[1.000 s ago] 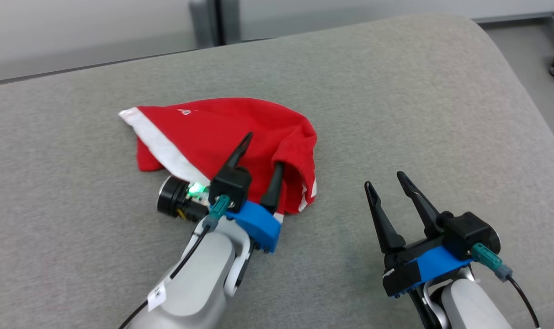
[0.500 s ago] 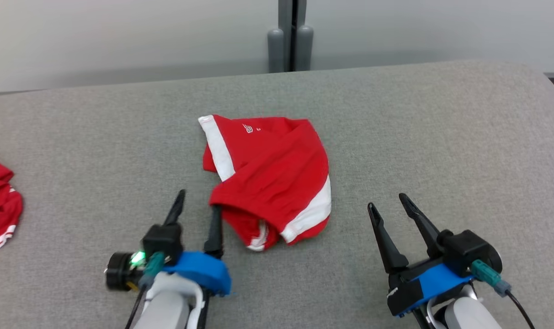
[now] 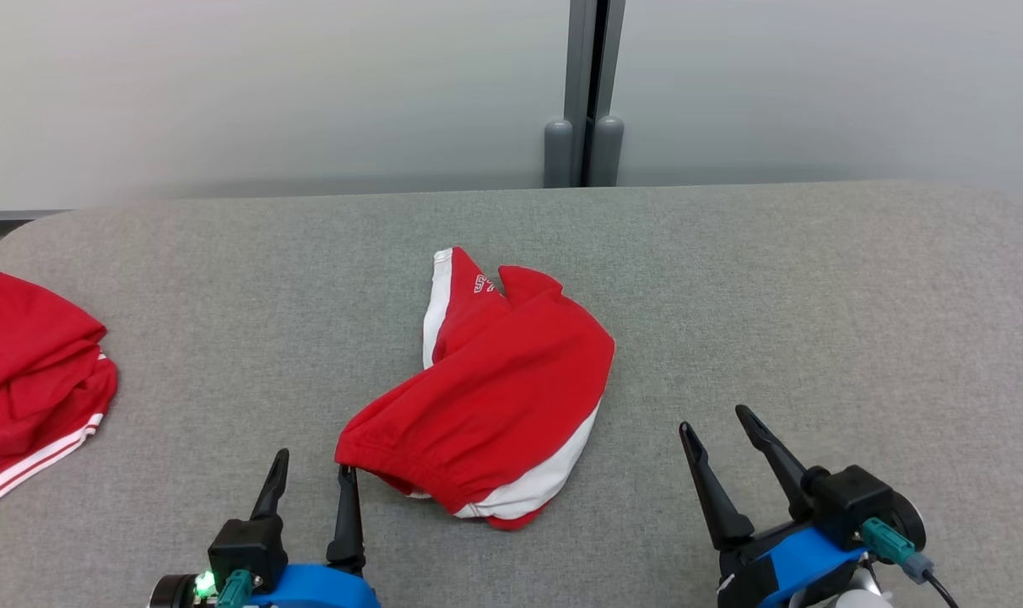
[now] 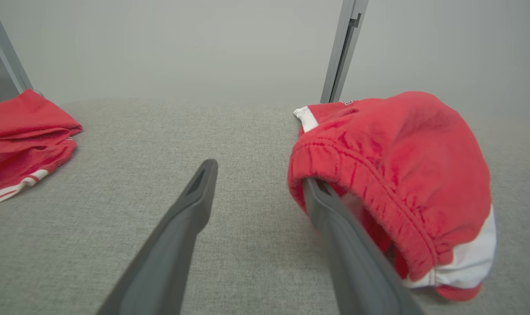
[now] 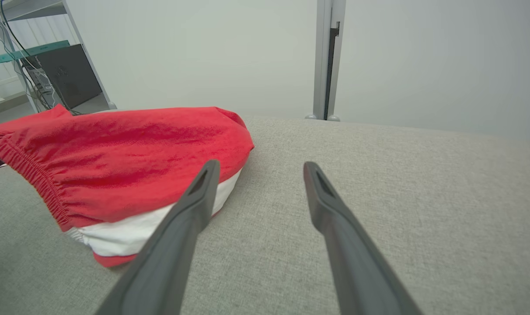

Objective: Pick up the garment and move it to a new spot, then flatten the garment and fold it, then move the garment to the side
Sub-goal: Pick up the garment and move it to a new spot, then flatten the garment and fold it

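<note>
Head view, garment: the garment [image 3: 495, 397], red with white side stripes, lies bunched in the middle of the tabletop [image 3: 815, 295], not yet flat.
Head view, jaws: the left gripper [image 3: 313, 460] has its jaws apart, with one finger at the waistband [image 3: 410, 452] corner. The right gripper [image 3: 716, 419] also has its jaws apart, near the cloth but clear of it.
Head view, cut off: both gripper bodies run off the bottom edge, and a second red cloth [image 3: 30, 371] is cut by the left edge.
Left wrist view, risk: one finger tip sits against the gathered waistband, so a close here would likely nip only the hem's outer layer. The cloth would then drag in a lump rather than spread.
Left wrist view, hard to tell: it is unclear whether that tip is under the elastic or merely beside it (the folds hide the contact).
Right wrist view, jaws: they are spread, with bare tabletop between them.
Right wrist view, risk: a pinch on the rounded side could catch both layers at once, leaving the fold trapped.
Right wrist view, hidden: one finger overlaps the white stripe, and whether it touches I cannot tell. The garment's far edge is out of sight behind its own hump.
</note>
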Motion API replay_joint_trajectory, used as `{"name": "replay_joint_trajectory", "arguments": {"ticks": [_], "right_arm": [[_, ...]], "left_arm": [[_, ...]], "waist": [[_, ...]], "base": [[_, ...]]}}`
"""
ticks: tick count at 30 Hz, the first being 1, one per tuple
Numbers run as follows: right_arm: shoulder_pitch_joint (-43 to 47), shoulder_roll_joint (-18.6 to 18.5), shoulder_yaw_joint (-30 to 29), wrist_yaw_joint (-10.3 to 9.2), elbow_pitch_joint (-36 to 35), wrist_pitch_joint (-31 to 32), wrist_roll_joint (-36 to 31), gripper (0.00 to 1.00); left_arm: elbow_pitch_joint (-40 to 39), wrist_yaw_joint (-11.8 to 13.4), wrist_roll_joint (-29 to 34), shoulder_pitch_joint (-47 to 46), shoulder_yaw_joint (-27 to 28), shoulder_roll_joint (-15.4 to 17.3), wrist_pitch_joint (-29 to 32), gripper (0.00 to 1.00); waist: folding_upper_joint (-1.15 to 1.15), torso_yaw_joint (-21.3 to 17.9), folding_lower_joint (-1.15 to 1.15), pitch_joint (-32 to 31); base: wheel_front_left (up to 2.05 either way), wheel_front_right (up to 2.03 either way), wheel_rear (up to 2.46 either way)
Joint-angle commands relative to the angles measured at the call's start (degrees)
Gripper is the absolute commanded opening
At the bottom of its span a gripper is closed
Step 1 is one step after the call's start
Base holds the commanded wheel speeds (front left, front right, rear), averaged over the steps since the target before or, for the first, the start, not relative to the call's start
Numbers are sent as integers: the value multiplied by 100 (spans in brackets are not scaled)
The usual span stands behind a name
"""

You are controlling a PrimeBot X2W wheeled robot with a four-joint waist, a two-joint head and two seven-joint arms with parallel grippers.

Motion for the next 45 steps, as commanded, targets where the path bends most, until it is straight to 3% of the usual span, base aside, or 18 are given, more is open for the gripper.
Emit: {"name": "replay_joint_trajectory", "arguments": {"ticks": [1, 7, 20, 32, 45], "right_arm": [[97, 1, 13, 1, 4, -4, -26, 100], [61, -11, 95, 1, -6, -4, -28, 100], [127, -31, 207, 1, 17, -4, -36, 100], [-368, -221, 1438, 1, 622, -4, 35, 100], [-920, -214, 1747, 1, 1631, -4, -353, 100]], "left_arm": [[-30, -33, 12, 35, 41, -9, -18, 100], [-111, -177, -121, 105, -183, -15, -17, 100], [-210, -145, -87, 154, -265, -11, -18, 100], [-253, -45, -229, -23, -516, -15, -18, 100], [-322, 70, -386, -148, -722, -15, -18, 100]], "waist": [[1, 10, 1, -13], [1, 85, 1, -55], [1, 366, 1, -97], [1, 1208, 1, 251], [1, 1876, 1, 590]], "base": [[0, 0, 0], [0, 0, 0], [0, 0, 0], [0, 0, 0], [0, 0, 0]]}}
